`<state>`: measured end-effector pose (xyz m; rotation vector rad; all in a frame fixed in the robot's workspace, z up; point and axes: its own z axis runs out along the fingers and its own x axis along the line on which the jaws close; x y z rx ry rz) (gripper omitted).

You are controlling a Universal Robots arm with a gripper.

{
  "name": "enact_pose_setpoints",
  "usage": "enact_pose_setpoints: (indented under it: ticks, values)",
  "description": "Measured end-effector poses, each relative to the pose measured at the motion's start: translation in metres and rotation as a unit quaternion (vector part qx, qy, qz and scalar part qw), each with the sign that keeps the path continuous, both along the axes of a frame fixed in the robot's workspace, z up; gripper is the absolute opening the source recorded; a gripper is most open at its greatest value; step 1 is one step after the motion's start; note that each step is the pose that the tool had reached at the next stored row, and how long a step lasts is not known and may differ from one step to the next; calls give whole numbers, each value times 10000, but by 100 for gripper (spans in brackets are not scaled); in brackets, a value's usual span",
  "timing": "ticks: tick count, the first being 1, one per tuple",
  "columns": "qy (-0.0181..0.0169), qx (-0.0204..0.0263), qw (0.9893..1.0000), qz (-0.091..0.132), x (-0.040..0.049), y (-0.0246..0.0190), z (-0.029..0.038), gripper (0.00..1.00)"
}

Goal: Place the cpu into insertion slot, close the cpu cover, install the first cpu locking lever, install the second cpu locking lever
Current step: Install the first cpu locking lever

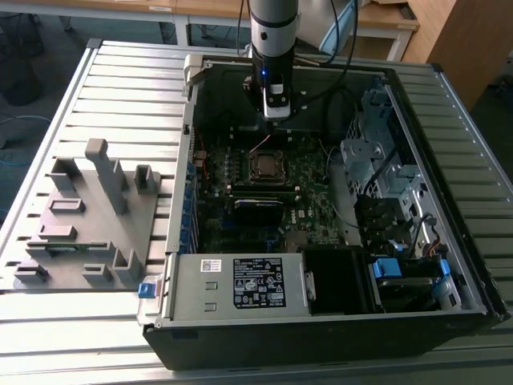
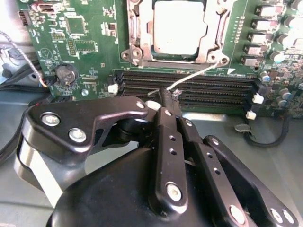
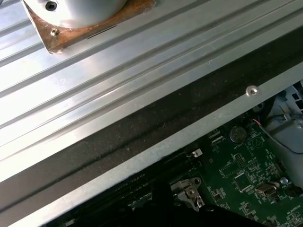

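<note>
- In the exterior view, a black, open computer case [image 1: 321, 337] is being shown lying on a ribbed, dull-silver metal table [image 1: 120, 88]. A moulded grey fixture [image 1: 88, 216] is standing close beside it, towards the exterior view's left.
- The gripper [image 1: 276, 112] is being held above the green motherboard [image 1: 309, 200], near the case's far wall. The insertion slot [image 1: 250, 167], square and silvery-rimmed, is lying flat and facing up just below it. The cpu [image 1: 264, 166] is being seen inside as a dull grey square.
- In the second wrist view, the cpu [image 2: 177, 28] is sitting in the slot. Its top is smooth, matt and pale silver. Being square, it has no long axis, and its edges are running parallel to the long black memory slots [image 2: 213, 87] beside it.
- The cpu cover [image 2: 143, 38], a thin brushed-metal frame, is lying flat around the chip's edges.
- The gripper [image 2: 165, 94], made of glossy black bars with bright screws, is being shown with its fingers drawn together to one narrow tip. A thin silvery rod [image 2: 196, 73] is slanting from the slot's corner to that tip. Whether it is being pinched cannot be told.
- In the first wrist view, the grooved table [image 3: 142, 66], the case's pale metal rim [image 3: 199, 132] and a corner of the speckled green motherboard [image 3: 246, 184] are being shown.
</note>
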<state>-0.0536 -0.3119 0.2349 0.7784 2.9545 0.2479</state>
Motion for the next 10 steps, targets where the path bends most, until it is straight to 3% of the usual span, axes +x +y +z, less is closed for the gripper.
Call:
enact_pose_setpoints:
  ticks: [10]
  values:
    - [0, 0, 10000, 0, 33, 0, -150, 10]
